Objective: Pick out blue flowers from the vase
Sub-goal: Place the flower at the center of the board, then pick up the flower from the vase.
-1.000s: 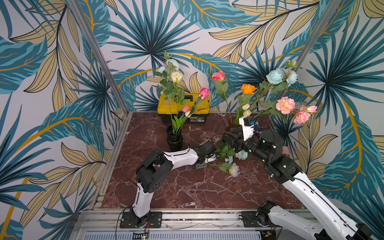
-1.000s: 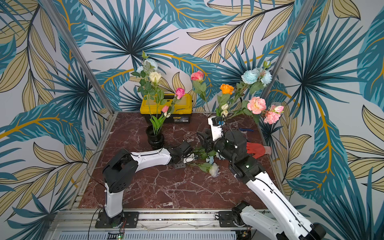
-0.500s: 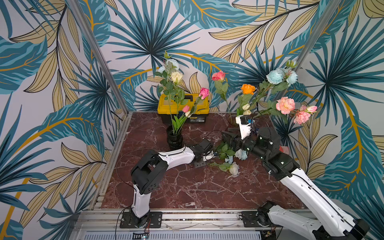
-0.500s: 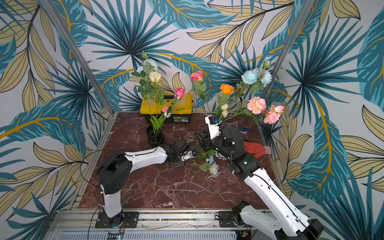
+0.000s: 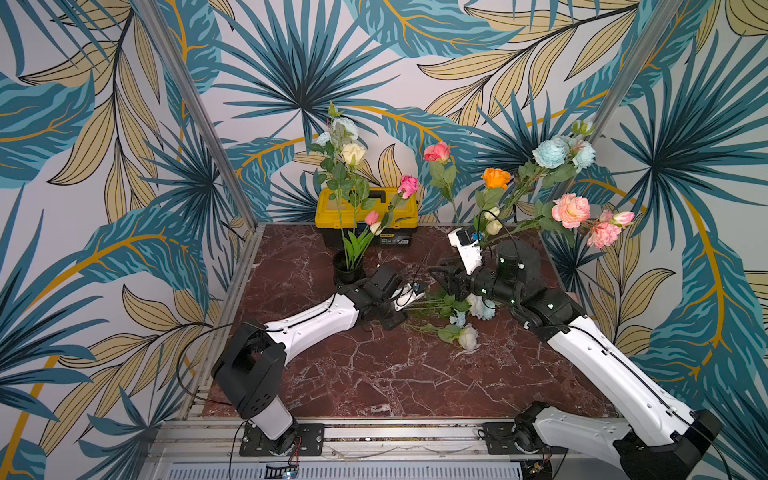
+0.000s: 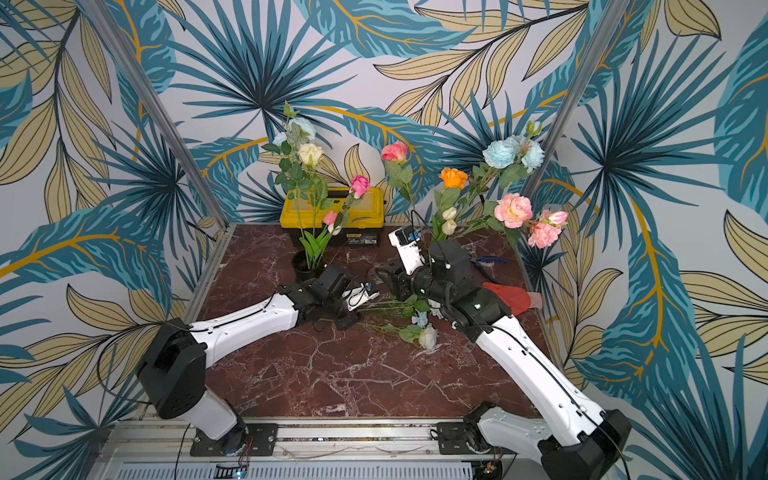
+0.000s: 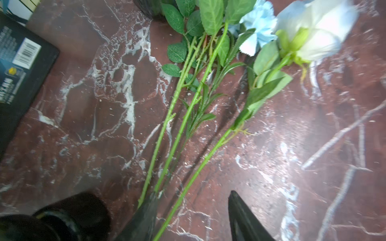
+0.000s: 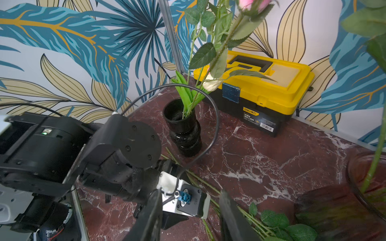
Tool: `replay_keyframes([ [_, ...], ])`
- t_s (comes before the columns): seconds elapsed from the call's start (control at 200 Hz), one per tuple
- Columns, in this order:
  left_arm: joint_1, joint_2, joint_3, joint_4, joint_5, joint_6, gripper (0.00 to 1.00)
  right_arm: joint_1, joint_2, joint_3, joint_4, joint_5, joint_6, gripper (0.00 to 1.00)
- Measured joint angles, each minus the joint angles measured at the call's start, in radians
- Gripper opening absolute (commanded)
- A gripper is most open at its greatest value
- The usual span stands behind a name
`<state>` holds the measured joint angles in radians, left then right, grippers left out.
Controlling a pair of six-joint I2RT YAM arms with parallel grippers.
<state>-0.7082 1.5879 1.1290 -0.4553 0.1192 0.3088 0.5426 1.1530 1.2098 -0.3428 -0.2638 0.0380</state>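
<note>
Left gripper [image 7: 192,194] looks open to me. Its black fingers stand apart at the cut ends of the green stems. One stem runs between them, but nothing is clamped. Right gripper [image 8: 190,193] is also parted and empty, facing the left arm's wrist.

The largest container on my feed is the toolbox [image 5: 365,208] against the back wall, a yellow moulded lid on a black base, shut. Its badge reads "deli", and a white barcode sticker sits lower on the base. Next is a clear glass vase [image 8: 352,177], hidden behind the right arm in both top views. It holds aqua-blue ruffled blooms [image 5: 550,151], peach-pink peonies [image 5: 571,210] and an orange rose [image 5: 496,178]. The smaller black vase [image 5: 348,270] is glossy and ribbed. It holds a cream-yellow rose [image 5: 353,153], a pale blue bloom [image 5: 345,126] and a magenta bud [image 5: 408,185].

Several blue flowers [image 7: 259,27] lie flat on the red-brown, white-veined marble tabletop [image 5: 374,374] between the two grippers, with their stem ends toward the left one. Their leaves are serrated and their petals frilled, and one head is closer to bluish-white.
</note>
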Motion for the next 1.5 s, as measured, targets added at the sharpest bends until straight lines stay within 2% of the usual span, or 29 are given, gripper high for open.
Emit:
replay_keyframes([
  [0.18,0.143,-0.175,-0.139,0.112,0.113,-0.128,0.58,0.064,0.084,0.079,-0.023,0.0,-0.033,0.44],
  [0.451,0.396,-0.394,-0.248,0.288,0.299,-0.315,0.59,0.131,0.221,0.203,-0.029,-0.019,-0.064,0.43],
  [0.631,0.594,-0.454,-0.296,0.388,0.375,-0.455,0.6,0.147,0.266,0.215,-0.021,-0.037,-0.064,0.42],
  [0.741,0.68,-0.448,-0.296,0.423,0.391,-0.525,0.6,0.153,0.278,0.215,-0.019,-0.042,-0.06,0.41],
  [0.921,0.735,-0.35,-0.219,0.44,0.409,-0.563,0.6,0.153,0.278,0.212,0.003,-0.045,-0.048,0.41],
  [1.147,0.747,-0.119,0.0,0.462,0.466,-0.586,0.59,0.153,0.278,0.187,0.03,-0.048,-0.032,0.4],
  [1.497,0.752,0.15,0.241,0.468,0.552,-0.591,0.57,0.153,0.278,0.175,0.042,-0.048,-0.019,0.41],
])
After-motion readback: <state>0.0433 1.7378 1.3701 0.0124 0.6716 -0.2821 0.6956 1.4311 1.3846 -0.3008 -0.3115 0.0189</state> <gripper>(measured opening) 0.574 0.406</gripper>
